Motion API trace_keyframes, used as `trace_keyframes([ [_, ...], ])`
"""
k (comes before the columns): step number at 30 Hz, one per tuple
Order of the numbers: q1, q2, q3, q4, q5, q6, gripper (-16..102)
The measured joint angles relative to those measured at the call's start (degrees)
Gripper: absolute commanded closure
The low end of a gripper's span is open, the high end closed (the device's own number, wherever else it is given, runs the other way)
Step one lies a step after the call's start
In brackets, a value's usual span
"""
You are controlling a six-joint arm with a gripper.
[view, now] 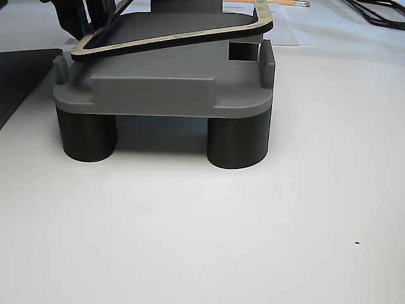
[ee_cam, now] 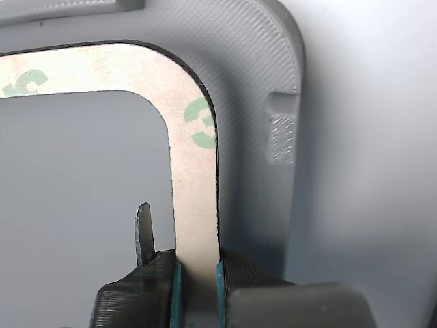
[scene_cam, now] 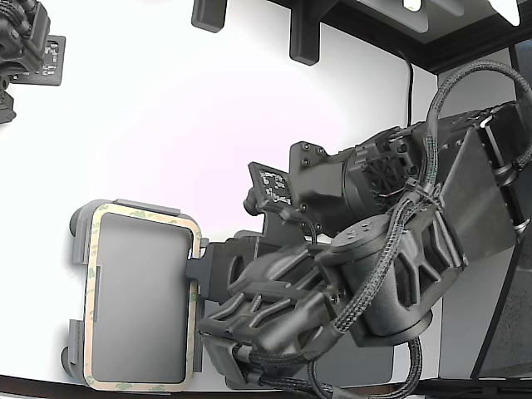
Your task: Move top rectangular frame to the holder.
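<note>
The beige rectangular frame (scene_cam: 91, 299) with faint green marks lies over the light grey holder (scene_cam: 137, 299) at the exterior view's lower left. My gripper (scene_cam: 197, 268) is shut on the frame's long side nearest the arm. In the wrist view the teal pads (ee_cam: 176, 295) pinch the beige strip (ee_cam: 194, 205) just past a rounded corner, with the holder's wall and a raised tab (ee_cam: 281, 137) beside it. In the other view the frame (view: 183, 37) sits tilted above the holder (view: 158, 88), which stands on dark round feet (view: 237, 142). The gripper (view: 82, 22) shows only partly there.
A dark flat mat (view: 25, 76) lies beside the holder. A second arm's gripper (scene_cam: 29, 46) hangs at the exterior view's top left. Dark fixtures (scene_cam: 303, 33) stand at the table's far edge. My arm's bulk and cables (scene_cam: 374, 274) fill the exterior view's right.
</note>
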Motion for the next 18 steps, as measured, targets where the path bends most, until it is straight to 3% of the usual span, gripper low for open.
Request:
trace_keyframes([
  [18,-0.18,1.05,3.52,-2.02,-1.23,0.35,97],
])
